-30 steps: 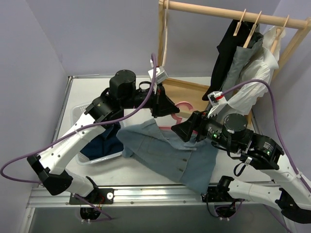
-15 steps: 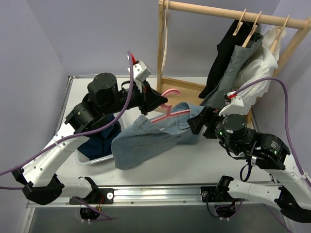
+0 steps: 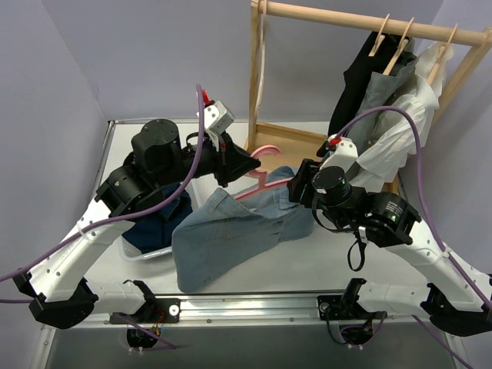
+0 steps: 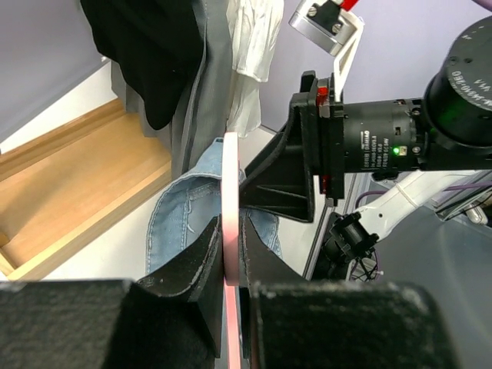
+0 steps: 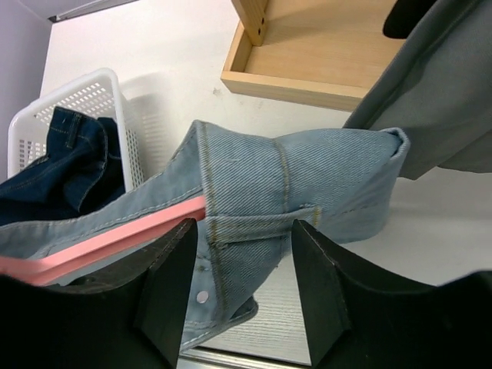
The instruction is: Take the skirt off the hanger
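Nearest, our left hand (image 4: 231,240) is clamped on the pink hanger (image 4: 231,184), holding up the denim skirt (image 3: 231,231), whose hem reaches the tabletop (image 3: 346,265). Our right hand (image 5: 246,234) is partly open and empty at the waistband. We judge it must pinch there next and pull the skirt clear. Beyond, a grey garment (image 3: 380,96) hangs on the rail.

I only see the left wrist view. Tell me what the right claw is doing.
Observer: In the right wrist view the right claw is open, its fingers either side of the denim garment's waistband, beside the pink hanger.
Operator: Say what sits on the table to the left.
Observer: A white basket with dark-blue jeans inside.
Operator: Report how the garment hangs.
Observer: From above, it slopes from the hanger down toward the near edge of the table, and its hem appears to touch the surface.
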